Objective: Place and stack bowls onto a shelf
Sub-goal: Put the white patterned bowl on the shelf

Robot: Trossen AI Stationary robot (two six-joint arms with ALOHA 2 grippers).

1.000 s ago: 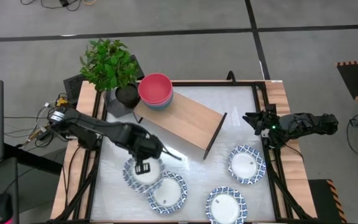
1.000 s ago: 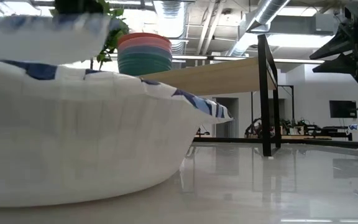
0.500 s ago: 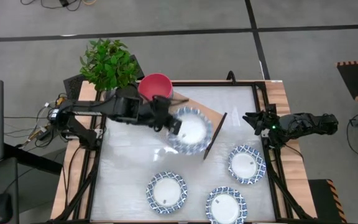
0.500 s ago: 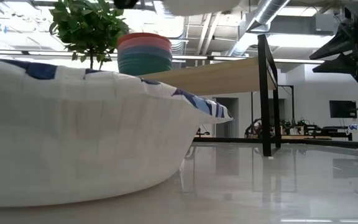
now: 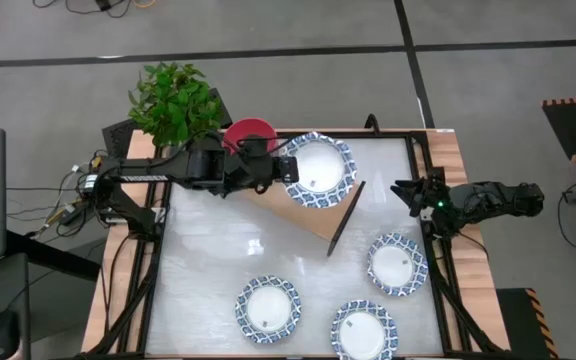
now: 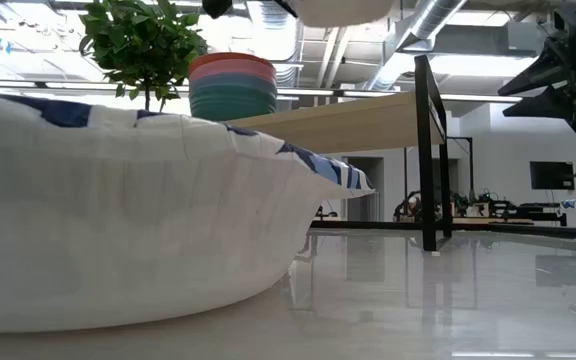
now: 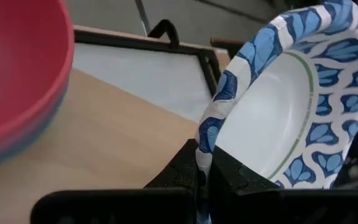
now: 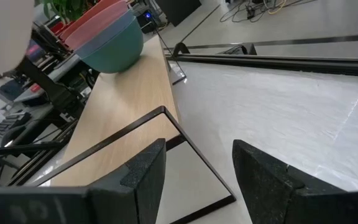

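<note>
Currently your left claw (image 7: 202,168) pinches the rim of one patterned bowl (image 5: 315,170) above the shelf (image 5: 303,215), beside the stacked plain bowls (image 5: 249,137). Three patterned bowls (image 5: 397,264) remain on the desk (image 5: 208,250); your right claw (image 8: 194,165) waits spread at the desk's right edge.

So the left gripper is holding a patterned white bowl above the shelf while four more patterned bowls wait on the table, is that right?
Not quite: the high view shows three patterned bowls on the table, not four. The left gripper does hold a patterned white bowl over the shelf.
</note>
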